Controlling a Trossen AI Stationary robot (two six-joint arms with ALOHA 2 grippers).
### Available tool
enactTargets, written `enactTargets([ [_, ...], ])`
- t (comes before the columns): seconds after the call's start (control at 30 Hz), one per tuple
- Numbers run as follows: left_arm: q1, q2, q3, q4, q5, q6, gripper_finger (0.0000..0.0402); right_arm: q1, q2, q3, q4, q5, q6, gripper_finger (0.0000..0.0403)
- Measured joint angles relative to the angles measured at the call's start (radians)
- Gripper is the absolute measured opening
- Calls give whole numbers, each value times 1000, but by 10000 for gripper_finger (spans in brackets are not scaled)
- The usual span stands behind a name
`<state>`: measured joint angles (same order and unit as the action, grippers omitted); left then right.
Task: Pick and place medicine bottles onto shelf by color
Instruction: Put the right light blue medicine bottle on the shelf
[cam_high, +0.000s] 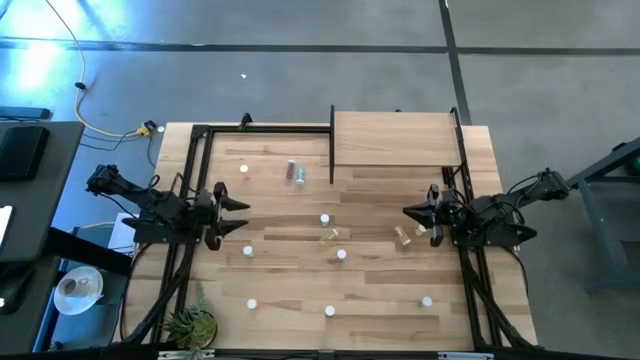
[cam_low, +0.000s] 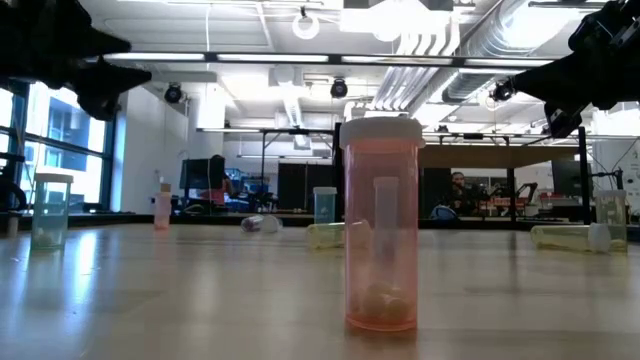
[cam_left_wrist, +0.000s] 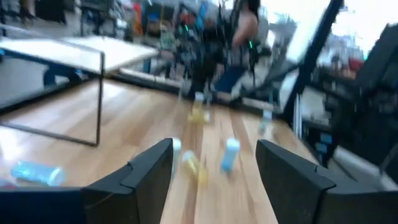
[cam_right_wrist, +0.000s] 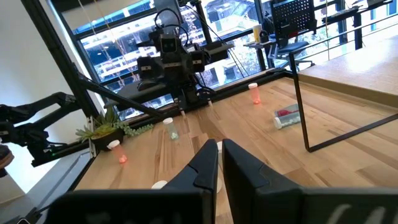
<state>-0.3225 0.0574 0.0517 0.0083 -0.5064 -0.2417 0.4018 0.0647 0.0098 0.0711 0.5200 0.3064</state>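
Left gripper (cam_high: 243, 215) hovers empty, jaws spread, right gripper (cam_high: 408, 212) pressed together; medicine bottles (cam_high: 324, 219) scattered over tabletop (cam_high: 270, 290), shelf (cam_high: 395, 140) bare: best descend squarely over one upright bottle, closing below its cap.

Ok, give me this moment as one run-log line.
left hand: open, empty, table's left side | right hand: shut, empty, table's right side | medicine bottles: scattered on tabletop | shelf: no bottles seen on it
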Motion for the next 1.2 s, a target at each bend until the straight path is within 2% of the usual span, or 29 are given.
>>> enactTargets([
  [0.23,0,0,0,206,-8,174,219,0,0,0,0,0,0,13],
  [0.43,12,0,0,297,-106,323,218,0,0,0,0,0,0,13],
  [0.6,59,12,0,355,-102,383,218,0,0,0,0,0,0,13],
  [0.7,96,41,0,395,-66,405,218,0,0,0,0,0,0,13],
  [0.93,193,173,67,432,37,401,218,0,0,0,0,0,0,13],
  [1.2,295,443,220,425,73,403,218,0,0,0,0,0,0,13],
])
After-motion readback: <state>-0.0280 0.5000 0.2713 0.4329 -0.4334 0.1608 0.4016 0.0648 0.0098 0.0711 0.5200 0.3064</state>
